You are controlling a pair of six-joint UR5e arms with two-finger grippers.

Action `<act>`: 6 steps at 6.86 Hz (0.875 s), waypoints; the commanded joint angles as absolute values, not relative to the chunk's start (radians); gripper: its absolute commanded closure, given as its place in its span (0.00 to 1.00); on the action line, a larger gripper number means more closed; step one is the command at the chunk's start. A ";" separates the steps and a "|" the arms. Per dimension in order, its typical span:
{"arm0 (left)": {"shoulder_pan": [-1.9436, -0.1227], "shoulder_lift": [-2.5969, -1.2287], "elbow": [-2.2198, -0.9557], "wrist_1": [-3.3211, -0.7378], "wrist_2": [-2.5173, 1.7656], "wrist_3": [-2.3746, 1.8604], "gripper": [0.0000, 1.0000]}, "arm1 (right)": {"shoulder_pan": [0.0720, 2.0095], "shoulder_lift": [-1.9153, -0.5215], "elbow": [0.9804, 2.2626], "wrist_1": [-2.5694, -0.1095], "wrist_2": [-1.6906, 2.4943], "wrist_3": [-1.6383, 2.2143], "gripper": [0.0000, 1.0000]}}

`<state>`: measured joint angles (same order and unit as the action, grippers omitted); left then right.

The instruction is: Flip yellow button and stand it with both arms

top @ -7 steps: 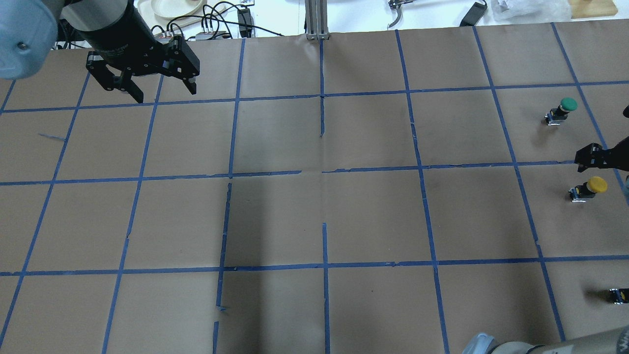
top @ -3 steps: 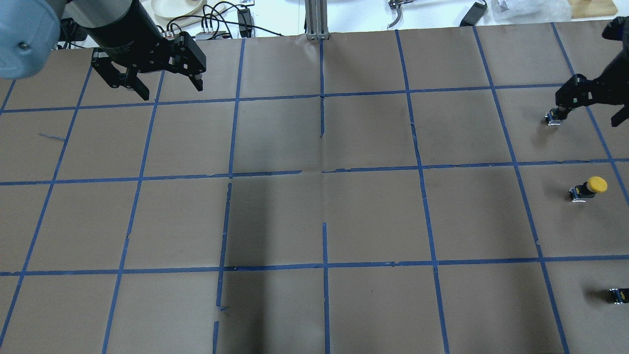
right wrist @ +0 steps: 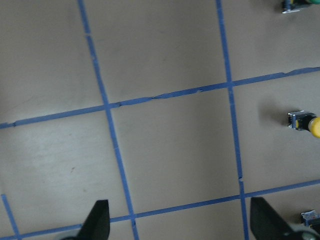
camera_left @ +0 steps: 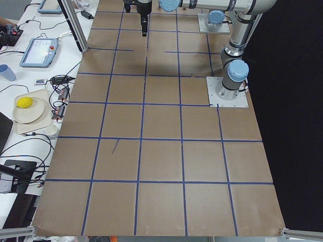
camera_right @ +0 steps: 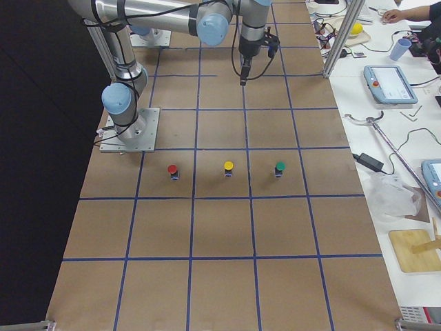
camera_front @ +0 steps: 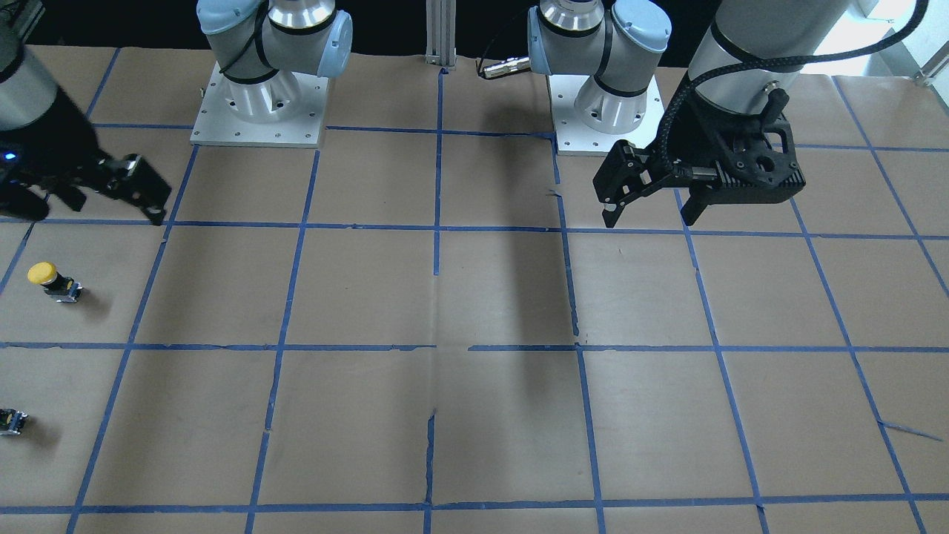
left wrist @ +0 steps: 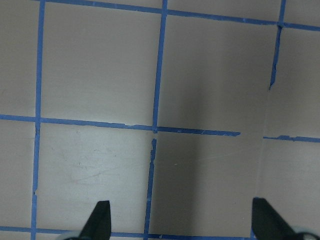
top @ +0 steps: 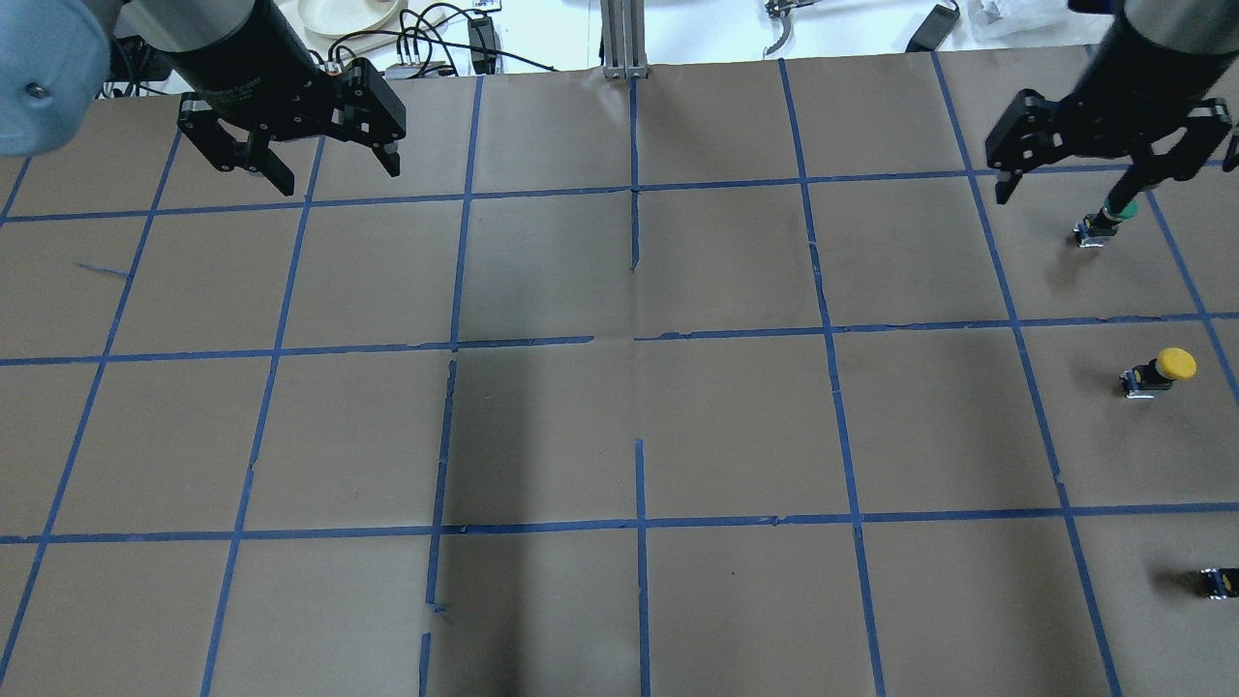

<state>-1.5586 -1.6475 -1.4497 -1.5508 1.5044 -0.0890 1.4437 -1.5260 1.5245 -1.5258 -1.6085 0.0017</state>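
Note:
The yellow button [top: 1162,371] stands on the brown paper near the table's right edge, cap up in the exterior right view [camera_right: 228,167]. It also shows in the front view [camera_front: 52,280] and at the right edge of the right wrist view [right wrist: 307,123]. My right gripper [top: 1057,198] is open and empty, raised over the far right squares, beyond the yellow button and apart from it. My left gripper [top: 337,177] is open and empty at the far left, over bare paper [left wrist: 180,201]. In the front view the left gripper [camera_front: 649,220] hangs open.
A green-capped button [top: 1094,232] stands under the right gripper's finger, partly hidden. A small black part with a yellow spot [top: 1218,581] sits at the right edge. A red-capped button [camera_right: 172,169] stands in line with the others. Cables and plates [top: 339,15] lie beyond the far edge.
My right gripper has moved from just beyond the yellow button toward the far side and leftward, fully into view, now covering the green button. The left gripper shifted slightly. The yellow button has not moved.

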 commanded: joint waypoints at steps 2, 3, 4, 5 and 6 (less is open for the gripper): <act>-1.557 -1.646 -1.450 -1.551 1.488 -0.089 0.01 | 1.690 -1.566 1.477 -1.503 -1.567 0.031 0.00; -1.555 -1.643 -1.450 -1.551 1.488 -0.089 0.01 | 1.707 -1.565 1.471 -1.503 -1.534 0.032 0.00; -1.555 -1.643 -1.448 -1.551 1.486 -0.089 0.01 | 1.701 -1.563 1.471 -1.503 -1.532 0.031 0.00; -1.554 -1.643 -1.450 -1.551 1.486 -0.089 0.01 | 1.698 -1.559 1.471 -1.509 -1.528 0.031 0.00; -1.554 -1.641 -1.450 -1.551 1.488 -0.089 0.01 | 1.683 -1.551 1.459 -1.526 -1.485 0.034 0.00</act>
<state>-1.5545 -1.6425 -1.4492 -1.5508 1.4869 -0.0890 1.6950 -1.5584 1.4687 -1.5114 -1.5210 0.0315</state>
